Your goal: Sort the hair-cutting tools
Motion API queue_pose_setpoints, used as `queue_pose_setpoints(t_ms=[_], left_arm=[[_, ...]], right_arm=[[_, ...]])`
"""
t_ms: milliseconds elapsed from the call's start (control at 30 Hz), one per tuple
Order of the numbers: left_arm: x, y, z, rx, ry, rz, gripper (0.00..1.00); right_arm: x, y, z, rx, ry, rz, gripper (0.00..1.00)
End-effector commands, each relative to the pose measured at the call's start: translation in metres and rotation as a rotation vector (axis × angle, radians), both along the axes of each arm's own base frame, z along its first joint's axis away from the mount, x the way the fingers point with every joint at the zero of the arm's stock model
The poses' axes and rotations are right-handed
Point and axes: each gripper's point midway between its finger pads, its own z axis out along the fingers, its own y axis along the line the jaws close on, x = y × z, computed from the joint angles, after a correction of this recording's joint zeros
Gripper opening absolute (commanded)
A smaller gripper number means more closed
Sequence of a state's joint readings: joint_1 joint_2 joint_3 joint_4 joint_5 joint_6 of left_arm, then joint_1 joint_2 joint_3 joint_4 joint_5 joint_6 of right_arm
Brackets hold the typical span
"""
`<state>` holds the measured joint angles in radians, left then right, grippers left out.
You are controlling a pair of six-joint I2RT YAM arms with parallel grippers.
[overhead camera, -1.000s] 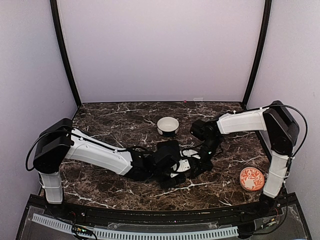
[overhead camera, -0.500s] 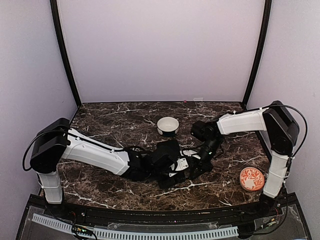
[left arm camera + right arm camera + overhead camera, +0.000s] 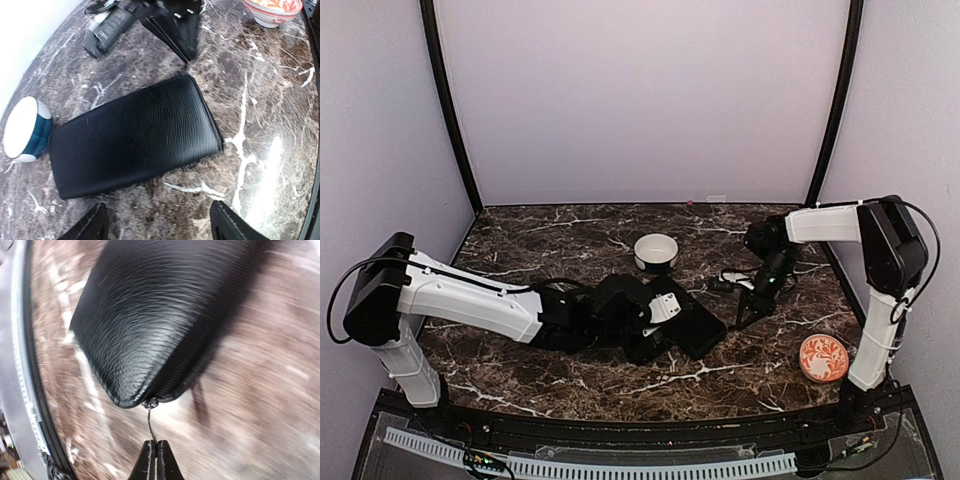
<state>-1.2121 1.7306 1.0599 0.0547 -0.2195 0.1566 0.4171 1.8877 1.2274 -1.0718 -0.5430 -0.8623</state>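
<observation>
Top view: the right gripper [image 3: 740, 318] sits at the black case [image 3: 698, 328]'s corner.
Left wrist view: the left gripper [image 3: 160, 222] hangs spread and empty, with the case between it and the right gripper.
Right wrist view: the right gripper's closed tips pinch the case's zipper pull [image 3: 149, 417].

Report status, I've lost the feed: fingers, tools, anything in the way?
Left fingers open over closed black case. Right fingers shut on its zipper pull. No hair-cutting tools in view. Nothing in the way.
</observation>
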Motion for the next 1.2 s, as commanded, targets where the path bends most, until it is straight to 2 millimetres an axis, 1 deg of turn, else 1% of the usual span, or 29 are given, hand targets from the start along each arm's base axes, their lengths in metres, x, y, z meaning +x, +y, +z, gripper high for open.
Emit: queue_pose_setpoints(t_ms=[0, 67, 100, 167, 267, 333, 433, 467, 500, 600, 733, 833, 1000, 1167], left_arm=[[0.022, 0.005, 0.006, 0.026, -0.033, 0.069, 0.72], [0.036, 0.004, -0.003, 0.046, 0.008, 0.112, 0.72], [0.044, 0.004, -0.007, 0.048, 0.038, 0.138, 0.72], [0.06, 0.005, -0.007, 0.018, 0.11, 0.203, 0.72], [0.085, 0.016, -0.002, -0.057, 0.195, 0.316, 0.72], [0.102, 0.029, -0.001, -0.105, 0.243, 0.407, 0.72], [0.125, 0.048, -0.005, -0.193, 0.356, 0.529, 0.67], [0.129, 0.05, -0.007, -0.234, 0.4, 0.541, 0.65], [0.132, 0.049, -0.007, -0.281, 0.451, 0.534, 0.63], [0.134, 0.04, -0.003, -0.386, 0.541, 0.426, 0.65], [0.148, 0.043, -0.013, -0.375, 0.606, 0.406, 0.65], [0.153, 0.044, -0.021, -0.384, 0.659, 0.392, 0.61], [0.154, 0.037, -0.031, -0.396, 0.714, 0.367, 0.58], [0.153, 0.028, -0.037, -0.416, 0.753, 0.335, 0.59]], right_arm=[[0.065, -0.032, 0.004, -0.08, -0.09, -0.126, 0.0], [0.09, -0.038, 0.004, -0.099, -0.138, -0.177, 0.0], [0.097, -0.039, 0.004, -0.111, -0.162, -0.186, 0.0], [0.106, -0.038, 0.003, -0.116, -0.185, -0.214, 0.0], [0.107, -0.035, 0.001, -0.109, -0.188, -0.236, 0.0], [0.104, -0.034, -0.001, -0.101, -0.197, -0.241, 0.0], [0.099, -0.034, -0.006, -0.094, -0.206, -0.244, 0.0], [0.098, -0.034, -0.007, -0.092, -0.206, -0.245, 0.0], [0.097, -0.034, -0.008, -0.088, -0.204, -0.247, 0.0], [0.095, -0.032, -0.01, -0.081, -0.199, -0.248, 0.0], [0.094, -0.031, -0.01, -0.077, -0.2, -0.244, 0.0], [0.095, -0.03, -0.009, -0.075, -0.205, -0.239, 0.0], [0.096, -0.027, -0.008, -0.068, -0.21, -0.237, 0.0], [0.096, -0.025, -0.011, -0.068, -0.204, -0.238, 0.0]])
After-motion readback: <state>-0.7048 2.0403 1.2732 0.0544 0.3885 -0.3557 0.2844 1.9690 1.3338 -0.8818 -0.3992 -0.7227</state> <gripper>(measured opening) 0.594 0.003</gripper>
